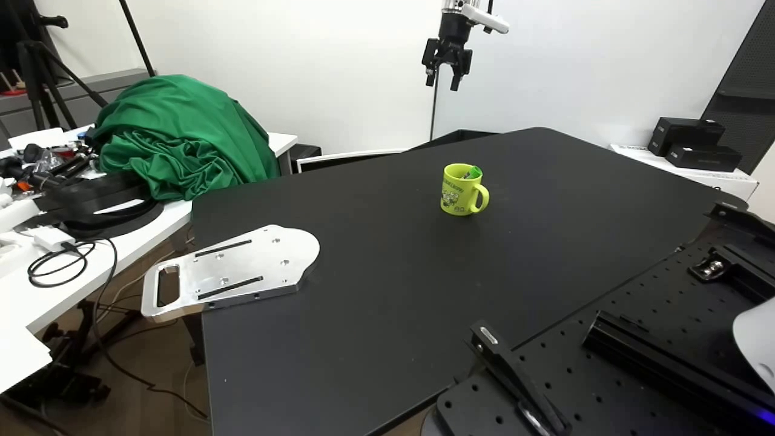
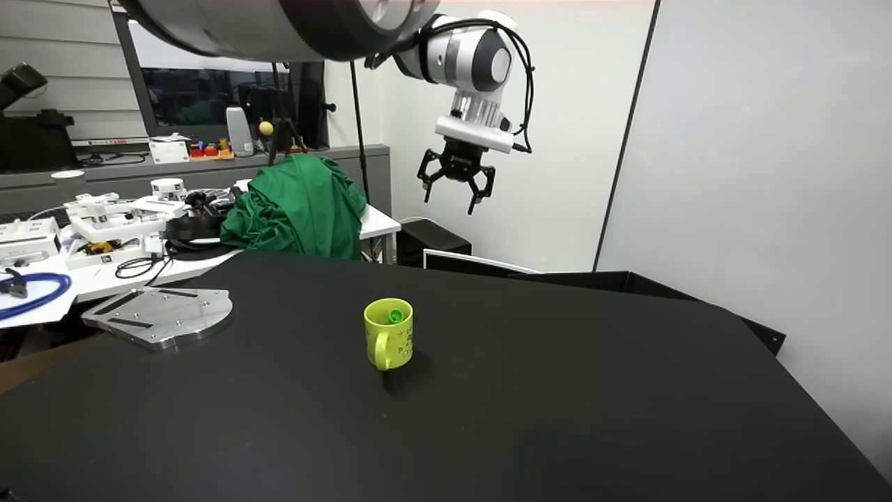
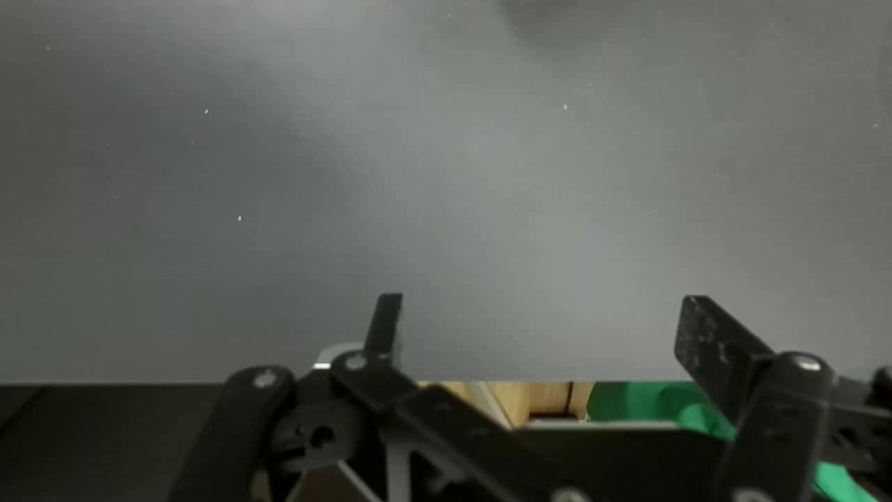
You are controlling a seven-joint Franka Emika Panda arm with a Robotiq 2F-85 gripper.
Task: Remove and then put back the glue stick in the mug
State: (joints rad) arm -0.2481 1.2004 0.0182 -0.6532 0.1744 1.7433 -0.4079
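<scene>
white wall (image 1: 339, 66) behind black table (image 1: 363, 290); brown floor (image 1: 136, 412) below

No words you can read for sure: dark print on mug (image 1: 458, 192), pale marks on black boxes (image 1: 705, 158), all too small for you.

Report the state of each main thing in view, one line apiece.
Black two-fingered gripper: open, raised, holding nothing.
Small lime-green mug with a loop handle: upright on the black table.
Green-ended glue stick: inside the mug, lower part hidden.
Silver metal plate with a cut-out handle: lying flat on the black table, handle end overhanging the edge.
Glossy green cloth: heaped in folds on the white table.
</scene>
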